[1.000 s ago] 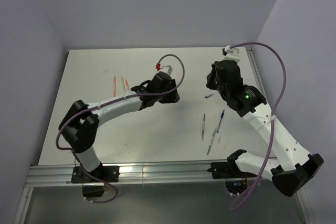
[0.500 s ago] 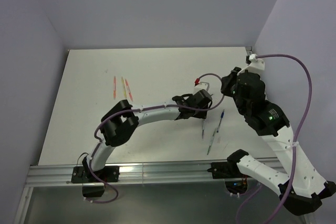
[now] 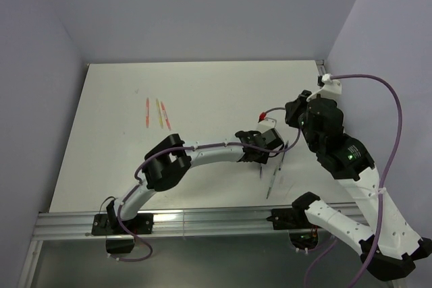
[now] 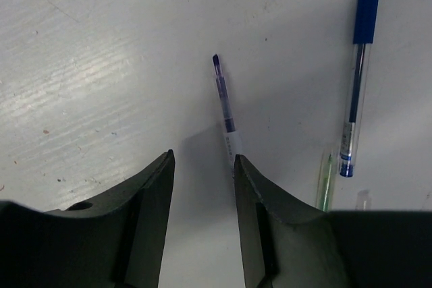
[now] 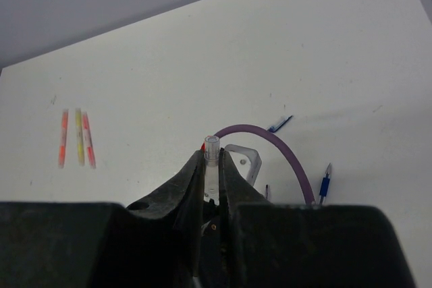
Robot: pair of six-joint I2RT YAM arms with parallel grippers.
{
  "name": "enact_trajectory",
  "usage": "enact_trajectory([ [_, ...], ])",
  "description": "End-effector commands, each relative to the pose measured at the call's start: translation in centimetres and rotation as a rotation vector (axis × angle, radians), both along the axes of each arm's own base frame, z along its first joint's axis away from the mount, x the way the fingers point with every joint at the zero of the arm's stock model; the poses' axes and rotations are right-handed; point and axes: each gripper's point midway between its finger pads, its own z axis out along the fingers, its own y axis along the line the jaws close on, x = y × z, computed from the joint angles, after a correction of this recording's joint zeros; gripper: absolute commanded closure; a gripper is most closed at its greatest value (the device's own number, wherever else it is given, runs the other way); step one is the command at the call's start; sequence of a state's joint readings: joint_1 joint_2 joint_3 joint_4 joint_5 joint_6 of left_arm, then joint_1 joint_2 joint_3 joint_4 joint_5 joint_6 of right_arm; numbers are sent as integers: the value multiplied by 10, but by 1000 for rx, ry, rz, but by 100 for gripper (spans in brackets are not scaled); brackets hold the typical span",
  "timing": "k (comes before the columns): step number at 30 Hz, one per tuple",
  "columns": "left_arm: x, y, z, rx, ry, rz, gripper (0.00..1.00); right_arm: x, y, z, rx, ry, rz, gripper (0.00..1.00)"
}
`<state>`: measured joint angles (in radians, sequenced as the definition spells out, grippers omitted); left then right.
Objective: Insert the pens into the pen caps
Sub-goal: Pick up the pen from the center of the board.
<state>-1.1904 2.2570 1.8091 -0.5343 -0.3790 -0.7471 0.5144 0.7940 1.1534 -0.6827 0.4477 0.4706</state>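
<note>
Clear glossy plastic pens (image 4: 357,79) on matt, scuffed white table (image 4: 101,65)

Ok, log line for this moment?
left hand: open, at pen | right hand: shut on clear cap | insertion: not yet

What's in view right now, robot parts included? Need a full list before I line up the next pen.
Table: 1, white, under everything.
Far-left pens: 3, red-pink, yellow, orange, side by side.
Thin clear pen: 1, dark ink, on the table below the left fingers.
Blue pen: 1, blue grip, right of the thin clear pen.
Green-clear pen: 1, beside the blue pen's end.
Dark blue cap: 1, loose on the table.
Clear cap: 1, pinched upright in the right gripper.
Cables: 2, purple, one per arm.
Left gripper: open, low over the table.
Right gripper: shut on the clear cap.
</note>
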Motion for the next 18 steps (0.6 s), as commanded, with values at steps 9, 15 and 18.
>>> enact_trajectory([
  [9, -21, -16, 11, -16, -25, -27, 55, -4, -1, 7, -4, -34, 3, 100],
  [15, -24, -15, 1, 24, -14, -36, 55, -6, -2, 9, -4, -40, -1, 100],
  [18, -25, -15, -1, 45, -27, -33, 55, -7, -2, 9, -2, -41, 2, 100],
])
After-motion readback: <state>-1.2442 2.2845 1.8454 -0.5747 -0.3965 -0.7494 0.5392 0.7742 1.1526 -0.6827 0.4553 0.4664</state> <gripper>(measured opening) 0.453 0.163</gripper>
